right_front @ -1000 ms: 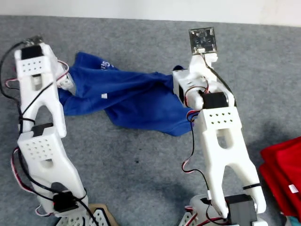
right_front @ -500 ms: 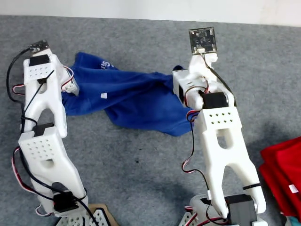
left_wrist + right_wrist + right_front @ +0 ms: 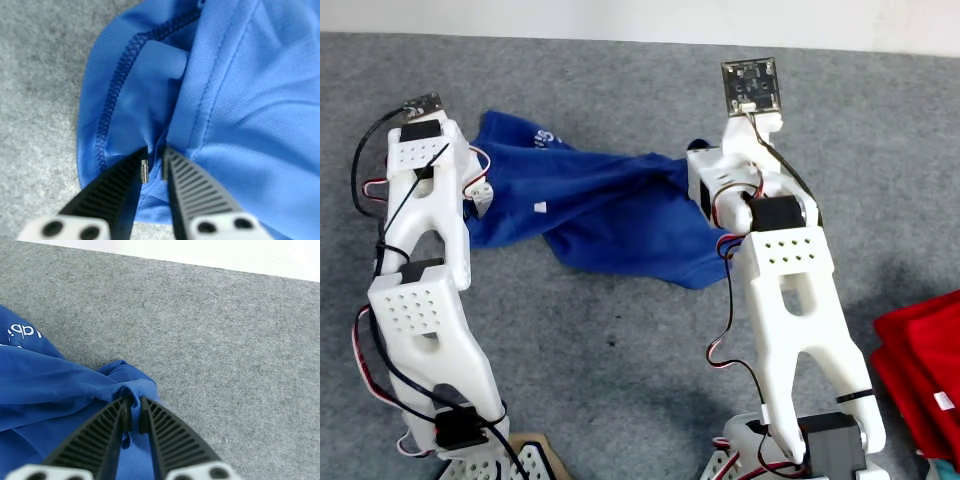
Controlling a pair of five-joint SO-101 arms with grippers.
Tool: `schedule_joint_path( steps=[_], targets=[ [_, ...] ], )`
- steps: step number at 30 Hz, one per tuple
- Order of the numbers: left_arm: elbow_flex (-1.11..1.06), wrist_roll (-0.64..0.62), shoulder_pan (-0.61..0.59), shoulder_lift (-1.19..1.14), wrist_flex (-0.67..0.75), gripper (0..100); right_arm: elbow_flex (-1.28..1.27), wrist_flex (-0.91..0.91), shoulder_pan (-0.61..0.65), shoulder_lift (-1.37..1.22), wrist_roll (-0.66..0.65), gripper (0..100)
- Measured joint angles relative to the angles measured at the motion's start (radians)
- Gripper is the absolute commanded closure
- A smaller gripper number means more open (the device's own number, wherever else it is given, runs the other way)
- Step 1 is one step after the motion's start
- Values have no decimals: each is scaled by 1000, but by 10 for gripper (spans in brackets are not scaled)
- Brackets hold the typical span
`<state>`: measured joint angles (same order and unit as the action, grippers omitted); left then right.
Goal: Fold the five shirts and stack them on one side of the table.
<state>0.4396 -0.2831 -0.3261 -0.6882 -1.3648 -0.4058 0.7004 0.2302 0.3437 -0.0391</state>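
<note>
**Left arm moved down and closed on the shirt's end**

Nearest to us, at the right edge of the grey tabletop [image 3: 620,340], some red shirts [image 3: 920,360] lay in a pile. Farther on, the blue shirt [image 3: 610,215] lay crumpled between the two arms. The left tool [image 3: 154,167] was pinching a fold near the hem. The right tool [image 3: 134,415] was pinching a bunch of cloth at the opposite end. Within the last second the left arm had moved down and closed its tool further on its end of the shirt, while the right arm stayed still. We judged that the cloth was only being arranged and that no fold was finished yet. A small white tag [image 3: 541,205] and, at the far edge, white print [image 3: 542,136] were too small to read.
</note>
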Motion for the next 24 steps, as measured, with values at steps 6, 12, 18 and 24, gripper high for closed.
schedule_joint_path(
  steps=[6, 12, 18, 24],
  targets=[
    [0, 0, 2, 0, 0, 970, -15, 0, 0, 0, 0, 991],
    [49, 0, 2, 49, -63, 970, -34, 0, 21, 0, 0, 991],
    [115, 0, -3, 252, -135, 966, -34, 40, 21, 6, 0, 991],
    [121, -127, -137, 463, -94, 966, -34, 75, -29, 178, 0, 991]
  ],
)
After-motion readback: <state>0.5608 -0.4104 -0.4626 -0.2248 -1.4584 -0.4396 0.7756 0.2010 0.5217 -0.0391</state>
